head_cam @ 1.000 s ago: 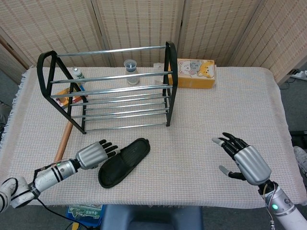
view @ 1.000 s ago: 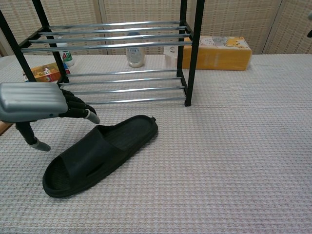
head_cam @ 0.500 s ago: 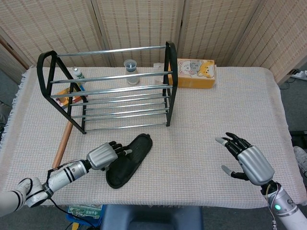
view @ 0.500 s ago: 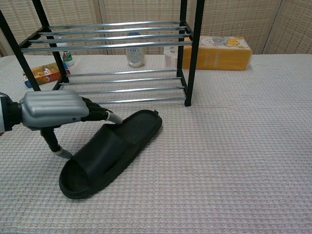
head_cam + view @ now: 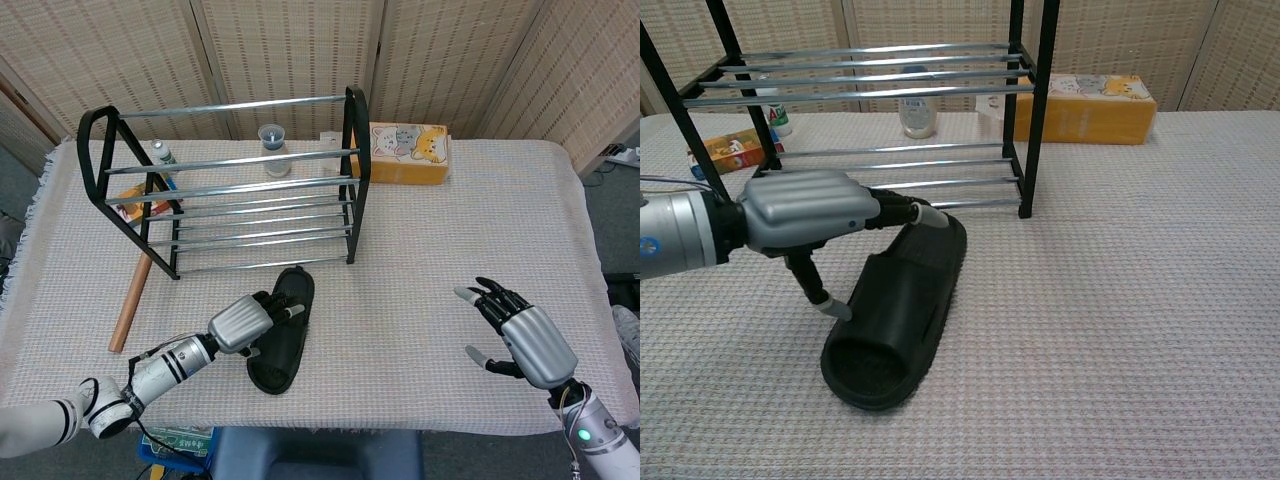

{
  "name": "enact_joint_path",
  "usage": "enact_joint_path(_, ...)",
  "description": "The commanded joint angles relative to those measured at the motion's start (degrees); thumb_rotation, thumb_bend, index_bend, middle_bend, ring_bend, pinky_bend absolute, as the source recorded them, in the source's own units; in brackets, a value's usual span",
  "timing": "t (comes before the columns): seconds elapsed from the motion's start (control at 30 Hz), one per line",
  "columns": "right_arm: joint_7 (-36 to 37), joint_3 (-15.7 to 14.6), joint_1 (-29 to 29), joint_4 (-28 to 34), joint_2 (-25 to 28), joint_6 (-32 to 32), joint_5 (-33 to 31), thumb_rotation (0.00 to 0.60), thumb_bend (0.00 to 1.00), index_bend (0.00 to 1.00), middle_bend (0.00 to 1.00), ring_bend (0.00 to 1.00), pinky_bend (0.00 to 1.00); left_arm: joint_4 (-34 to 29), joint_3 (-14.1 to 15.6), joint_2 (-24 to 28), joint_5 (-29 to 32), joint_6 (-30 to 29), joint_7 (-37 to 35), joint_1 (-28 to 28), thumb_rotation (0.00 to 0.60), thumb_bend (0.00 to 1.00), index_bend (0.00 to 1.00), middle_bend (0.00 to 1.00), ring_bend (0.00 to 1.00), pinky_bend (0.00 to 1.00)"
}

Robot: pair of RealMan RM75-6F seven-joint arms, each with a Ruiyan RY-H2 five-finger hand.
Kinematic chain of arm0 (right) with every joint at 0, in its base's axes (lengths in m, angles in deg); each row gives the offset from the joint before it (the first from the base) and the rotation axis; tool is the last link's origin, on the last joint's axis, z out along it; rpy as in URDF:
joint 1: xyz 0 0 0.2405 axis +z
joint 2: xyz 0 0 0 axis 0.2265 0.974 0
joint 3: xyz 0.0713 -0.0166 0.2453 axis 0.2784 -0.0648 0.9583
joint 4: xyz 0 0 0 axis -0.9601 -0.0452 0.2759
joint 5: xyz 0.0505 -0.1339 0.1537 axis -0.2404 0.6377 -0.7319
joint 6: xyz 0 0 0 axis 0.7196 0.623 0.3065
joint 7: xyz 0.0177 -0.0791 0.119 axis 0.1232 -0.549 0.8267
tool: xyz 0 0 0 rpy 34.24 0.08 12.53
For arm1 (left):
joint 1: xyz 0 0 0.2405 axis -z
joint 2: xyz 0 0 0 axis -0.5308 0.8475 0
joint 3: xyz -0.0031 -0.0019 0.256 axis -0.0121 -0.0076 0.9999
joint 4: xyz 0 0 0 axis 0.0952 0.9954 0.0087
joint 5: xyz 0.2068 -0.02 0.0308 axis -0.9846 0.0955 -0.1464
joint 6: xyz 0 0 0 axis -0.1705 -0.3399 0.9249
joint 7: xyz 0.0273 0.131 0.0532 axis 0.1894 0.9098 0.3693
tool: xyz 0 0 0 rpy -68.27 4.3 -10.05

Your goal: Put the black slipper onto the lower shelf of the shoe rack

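The black slipper (image 5: 283, 340) (image 5: 902, 312) lies flat on the table in front of the shoe rack (image 5: 352, 170), its toe end towards me and its heel end close to the lower shelf (image 5: 260, 240) (image 5: 902, 183). My left hand (image 5: 243, 322) (image 5: 805, 208) lies against the slipper's left side. Its fingers (image 5: 923, 214) reach over the heel end, and the thumb touches the strap's left edge. The slipper is not lifted. At the near right, my right hand (image 5: 527, 338) hovers open with its fingers spread, far from the slipper. The chest view does not show it.
A yellow tissue box (image 5: 408, 153) (image 5: 1085, 108) and a cup (image 5: 272, 150) (image 5: 917, 112) stand behind the rack. A small bottle (image 5: 160, 153) and a colourful box (image 5: 730, 148) sit at its left end. A wooden stick (image 5: 133, 295) lies left of the rack.
My left hand has swept right and forward against the slipper. The slipper has turned from slanting to nearly straight and slid right, with its heel nearer the rack. The right hand has barely moved.
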Motion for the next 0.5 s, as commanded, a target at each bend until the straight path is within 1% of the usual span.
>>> enact_joint_path(0.03, 0.54, 0.05, -0.27, -0.4, -0.1, 0.27, -0.08, 0.6, 0.27, 0.1, 0.2, 0.14, 0.24, -1.13, 0.19, 1.3, 1.48, 1.86, 2.78, 0.51, 0.6, 0.17, 0.01, 0.09, 0.14, 0.31)
enact_joint_path(0.23, 1.34, 0.12, -0.51, -1.21, -0.46, 0.35, -0.07, 0.6, 0.27, 0.1, 0.2, 0.14, 0.24, -1.56, 1.21, 3.88, 1.17, 0.57, 3.61, -0.02, 0.6, 0.17, 0.04, 0.09, 0.14, 0.31)
enact_joint_path(0.37, 1.53, 0.32, -0.5, -1.42, -0.63, 0.38, 0.03, 0.6, 0.27, 0.1, 0.2, 0.14, 0.24, -0.29, 2.1, 3.56, -0.18, -0.03, 0.93, 0.47, 0.6, 0.17, 0.1, 0.09, 0.14, 0.31)
enact_joint_path(0.5, 1.56, 0.44, -0.57, -1.4, -0.63, 0.38, 0.08, 0.6, 0.27, 0.1, 0.2, 0.14, 0.24, 0.03, 3.1, 3.18, -1.04, 0.93, -0.32, 1.4, 0.6, 0.17, 0.16, 0.09, 0.14, 0.31)
